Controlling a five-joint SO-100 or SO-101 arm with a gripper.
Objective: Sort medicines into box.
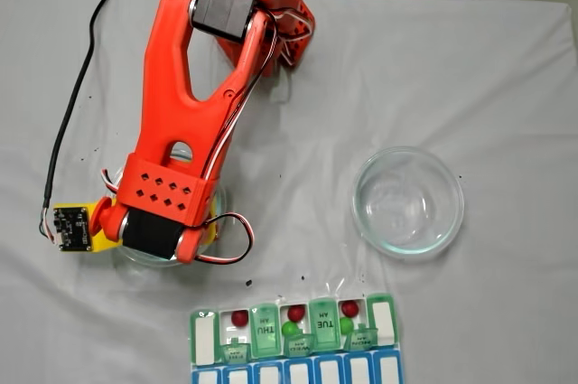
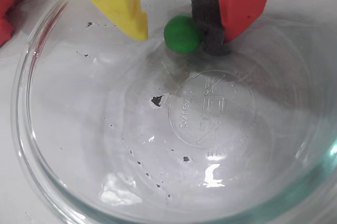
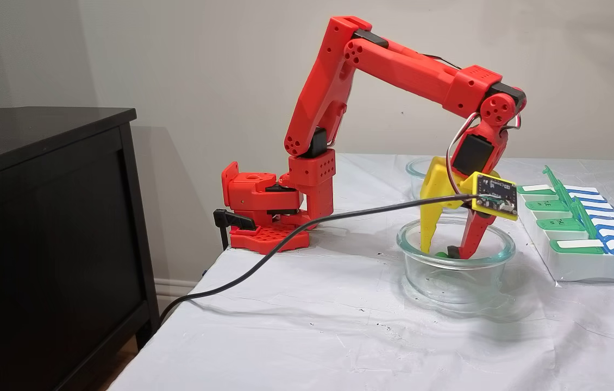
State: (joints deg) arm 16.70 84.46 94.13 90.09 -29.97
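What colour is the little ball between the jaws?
Bright green ball, clearest in the wrist view, inside the glass dish.

I see one green ball lying on the floor of a clear glass dish, touching the black foam pad. The pill box lies flat at the table's near edge in a fixed view, lids open; three red balls and two green balls (tiny, glossy) sit in its compartments.

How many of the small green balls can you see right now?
3. One small green ball lies in the clear glass dish between the open gripper fingers; two sit in the green-lidded pill organiser, at and. Others may be hidden.
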